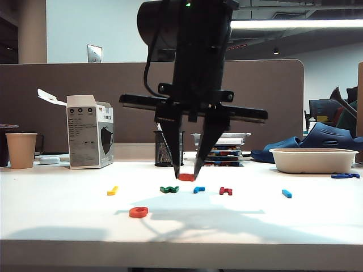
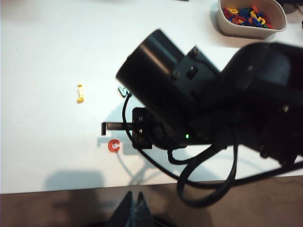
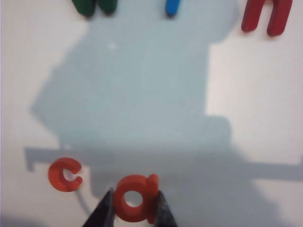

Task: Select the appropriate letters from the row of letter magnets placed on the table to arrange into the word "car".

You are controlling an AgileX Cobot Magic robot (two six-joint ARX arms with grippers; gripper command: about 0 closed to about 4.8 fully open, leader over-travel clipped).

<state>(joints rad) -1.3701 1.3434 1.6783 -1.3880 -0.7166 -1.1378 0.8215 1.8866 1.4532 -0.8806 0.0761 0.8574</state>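
Two of my three letters are sitting nearest the front edge of the worktop (image 1: 57, 221): the orange "c" (image 1: 138, 212) is lying flat on its own, and the orange "a" (image 3: 135, 197) is hanging pinched between the two fingertips of my right hand (image 3: 135, 208), above the surface and close beside the "c". I am judging this letter to be very light, stiff and thin, with smooth plastic edges that could squirt out of a hard squeeze, so I am taking it across its round body with the tips on opposite sides. I am thinking the light blue "r" (image 1: 198, 189) wants the same hold, across its stem. It is waiting in the row further back, between the green letter (image 1: 169, 189) and the dark red letter (image 1: 226, 191), with the yellow letter (image 1: 112, 191) at one end and the light blue bar (image 1: 287, 194) at the other. My left hand is shut and empty. Farther back, the white tub (image 2: 227, 26) is holding a heap of spare coloured letters, while the paper cup (image 1: 21, 150) and the mesh pen holder (image 1: 168, 148) are not showing their contents.
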